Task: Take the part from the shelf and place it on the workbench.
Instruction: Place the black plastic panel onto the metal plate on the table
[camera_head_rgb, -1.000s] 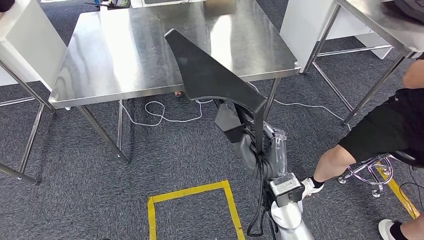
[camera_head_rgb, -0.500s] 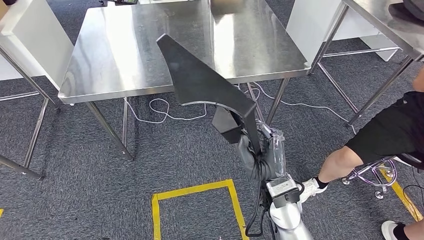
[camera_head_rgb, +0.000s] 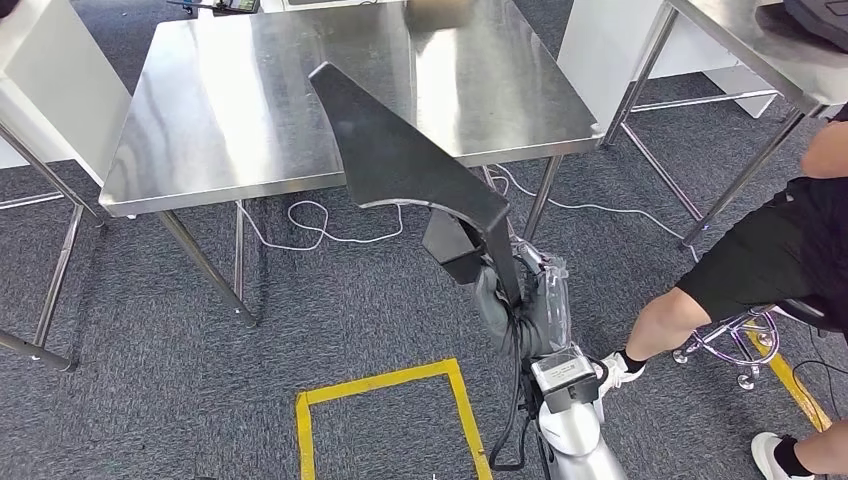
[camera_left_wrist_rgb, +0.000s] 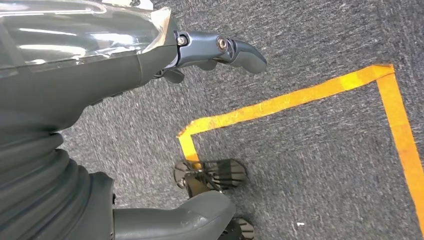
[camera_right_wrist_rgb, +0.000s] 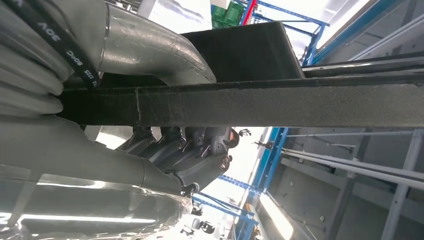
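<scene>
Our right arm (camera_head_rgb: 560, 400) is reaching up and forward from the bottom of the head view, and our right hand (camera_head_rgb: 500, 290) is gripping the black part (camera_head_rgb: 400, 150), thumb on one face, fingers (camera_right_wrist_rgb: 200, 145) curling against the other. Our left hand (camera_left_wrist_rgb: 150, 65) is hanging low over the carpet, holding nothing, thumb and fingers spread apart.

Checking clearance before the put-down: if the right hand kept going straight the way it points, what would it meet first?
Probably the steel workbench. The right hand points up and forward, holding the black part, whose far tip already overlaps the benchtop in the head view; height above it is unclear.
</scene>
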